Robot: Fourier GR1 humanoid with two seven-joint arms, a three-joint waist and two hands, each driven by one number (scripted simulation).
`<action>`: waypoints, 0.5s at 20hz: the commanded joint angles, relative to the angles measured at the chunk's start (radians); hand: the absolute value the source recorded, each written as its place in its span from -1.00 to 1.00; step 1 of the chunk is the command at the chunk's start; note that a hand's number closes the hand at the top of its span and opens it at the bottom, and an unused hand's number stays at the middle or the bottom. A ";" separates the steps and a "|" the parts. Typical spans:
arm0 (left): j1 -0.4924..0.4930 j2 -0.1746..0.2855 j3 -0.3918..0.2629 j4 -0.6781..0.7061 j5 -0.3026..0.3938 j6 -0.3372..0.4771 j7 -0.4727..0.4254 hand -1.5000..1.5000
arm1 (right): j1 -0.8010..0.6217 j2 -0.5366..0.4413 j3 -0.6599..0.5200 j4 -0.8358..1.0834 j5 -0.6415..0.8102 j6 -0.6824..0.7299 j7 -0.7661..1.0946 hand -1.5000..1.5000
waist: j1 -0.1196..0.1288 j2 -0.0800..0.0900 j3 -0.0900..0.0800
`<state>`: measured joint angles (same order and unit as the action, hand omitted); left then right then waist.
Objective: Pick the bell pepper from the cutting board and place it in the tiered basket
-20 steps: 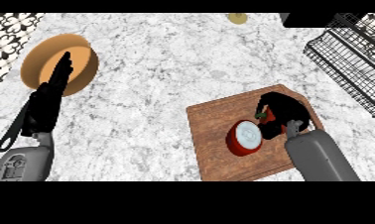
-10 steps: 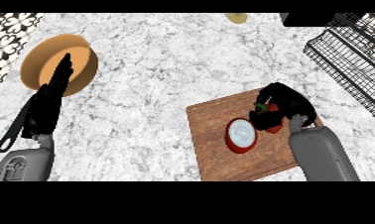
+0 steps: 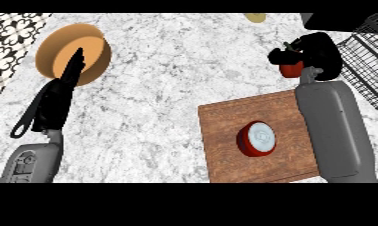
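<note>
My right hand [image 3: 316,54] is curled round a red bell pepper [image 3: 290,68] with a green stem, holding it above the marble counter, past the far edge of the wooden cutting board [image 3: 225,140]. The hand hides most of the pepper. The black wire tiered basket [image 3: 362,65] stands just to the right of that hand. A red round object with a pale top [image 3: 257,138] lies on the board. My left hand [image 3: 60,90] rests at the left with straight fingers pointing away, over the edge of a tan pan [image 3: 92,52].
A small tan round object [image 3: 255,17] sits at the far edge of the counter. A dark object [image 3: 325,20] shows at the top right corner. A patterned surface [image 3: 18,27] borders the counter at the far left.
My right hand has lifted the bell pepper off the cutting board and carried it away from me and to the right, toward the basket. The left hand stayed still.
</note>
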<state>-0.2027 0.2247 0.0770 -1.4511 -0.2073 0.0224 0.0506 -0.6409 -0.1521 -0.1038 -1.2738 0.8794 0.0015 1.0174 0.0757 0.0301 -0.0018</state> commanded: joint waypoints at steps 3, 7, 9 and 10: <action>-0.028 0.000 -0.016 0.006 -0.006 -0.011 -0.007 0.00 | -0.217 -0.097 -0.040 0.123 0.298 -0.255 0.160 1.00 | 0.033 0.008 -0.003; -0.020 -0.023 -0.041 -0.023 -0.023 0.003 0.026 0.00 | -0.355 -0.140 -0.066 0.222 0.450 -0.310 0.208 1.00 | 0.034 -0.002 -0.001; -0.037 0.001 -0.017 0.001 -0.005 -0.016 0.024 0.00 | -0.425 -0.151 -0.078 0.306 0.516 -0.313 0.230 1.00 | 0.042 0.005 -0.002; -0.008 -0.004 -0.030 -0.023 -0.021 -0.006 0.025 0.00 | -0.423 -0.153 -0.074 0.340 0.562 -0.325 0.245 1.00 | 0.031 -0.003 0.000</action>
<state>-0.2256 0.2153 0.0528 -1.4598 -0.2195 0.0176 0.0712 -0.9578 -0.2778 -0.1680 -1.0488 1.3068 -0.2351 1.0911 0.1069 0.0313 -0.0030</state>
